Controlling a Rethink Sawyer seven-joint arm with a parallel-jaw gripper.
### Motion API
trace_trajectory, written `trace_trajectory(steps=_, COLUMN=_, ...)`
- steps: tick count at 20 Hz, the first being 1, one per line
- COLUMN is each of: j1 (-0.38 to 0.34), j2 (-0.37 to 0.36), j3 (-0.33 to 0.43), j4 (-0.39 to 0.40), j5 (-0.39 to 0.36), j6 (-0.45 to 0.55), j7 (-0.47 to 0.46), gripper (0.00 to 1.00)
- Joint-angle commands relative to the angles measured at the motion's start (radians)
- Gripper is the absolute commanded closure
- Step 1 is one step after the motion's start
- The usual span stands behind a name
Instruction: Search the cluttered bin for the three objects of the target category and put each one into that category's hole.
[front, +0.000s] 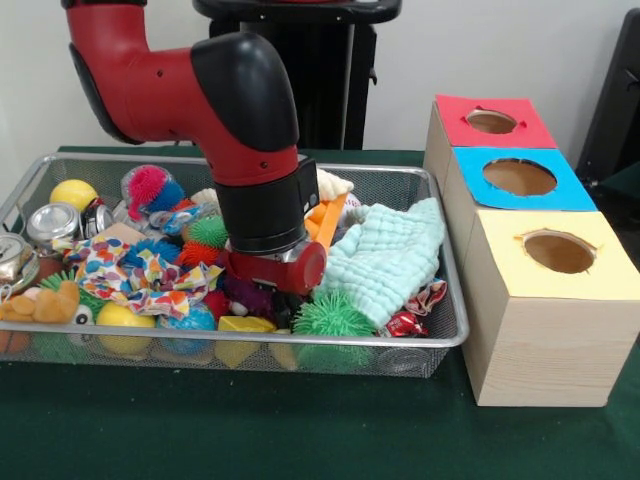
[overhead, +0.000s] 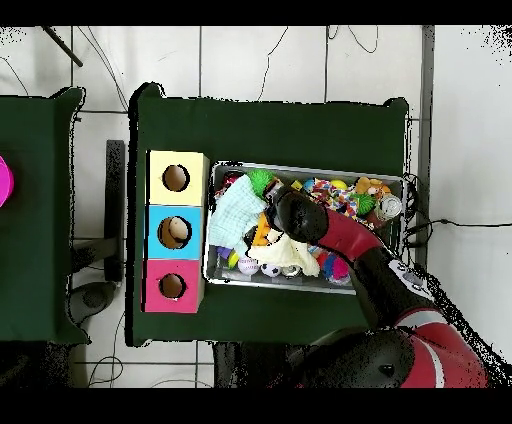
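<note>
The silver wire-mesh bin is full of toys; it also shows in the overhead view. My gripper is pushed down into the clutter at the bin's middle, under the red wrist, and the toys hide it. In the overhead view the black wrist covers it. An orange-tan plush animal lies at the bin's front left corner. An orange striped plush and a pale cream plush show just behind the wrist. A pale yellow plush lies beside the arm in the overhead view.
A wooden box right of the bin has a red-topped hole, a blue-topped hole and a yellow-topped hole. A mint knitted cloth, a green spiky ball, a patterned cloth and cans fill the bin.
</note>
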Motion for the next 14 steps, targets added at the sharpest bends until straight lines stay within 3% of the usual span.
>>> trace_trajectory(steps=1, j1=-0.002, j2=0.115, j3=0.128, j4=0.058, j5=-0.063, j6=-0.075, j7=0.053, gripper=1.00)
trace_trajectory(steps=3, j1=0.003, j2=0.110, j3=0.123, j4=0.056, j5=-0.067, j6=-0.077, j7=0.055, gripper=1.00)
trace_trajectory(steps=7, j1=0.043, j2=0.029, j3=0.065, j4=0.081, j5=-0.065, j6=-0.069, j7=0.089, gripper=1.00)
trace_trajectory(steps=9, j1=0.060, j2=-0.035, j3=0.029, j4=0.108, j5=-0.072, j6=-0.058, j7=0.096, gripper=1.00)
trace_trajectory(steps=14, j1=0.148, j2=-0.261, j3=-0.109, j4=0.153, j5=-0.066, j6=0.110, j7=0.081, gripper=1.00)
